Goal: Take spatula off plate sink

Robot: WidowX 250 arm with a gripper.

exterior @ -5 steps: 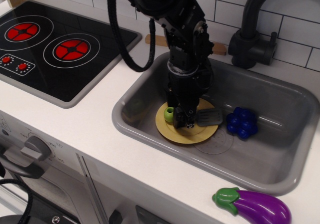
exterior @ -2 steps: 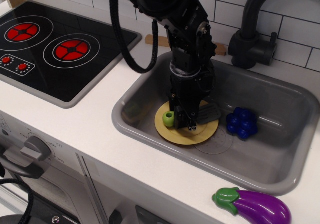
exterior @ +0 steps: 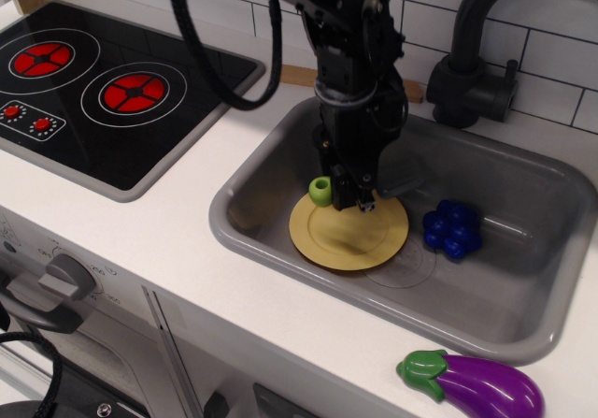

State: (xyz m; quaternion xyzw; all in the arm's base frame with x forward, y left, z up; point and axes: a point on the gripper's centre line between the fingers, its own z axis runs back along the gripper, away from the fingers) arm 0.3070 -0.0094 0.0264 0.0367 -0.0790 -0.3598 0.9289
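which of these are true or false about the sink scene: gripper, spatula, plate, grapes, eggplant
1. The gripper is shut on the spatula. True; only the green handle end shows beside the fingers.
2. The spatula lies flat on the plate. False; it is held above the plate's back edge, and the plate's top is bare.
3. The blue grapes sit in the sink, right of the plate. True.
4. The eggplant is in the sink. False; it lies on the counter in front of the sink.
5. The plate is on the stovetop. False; it rests on the sink floor.
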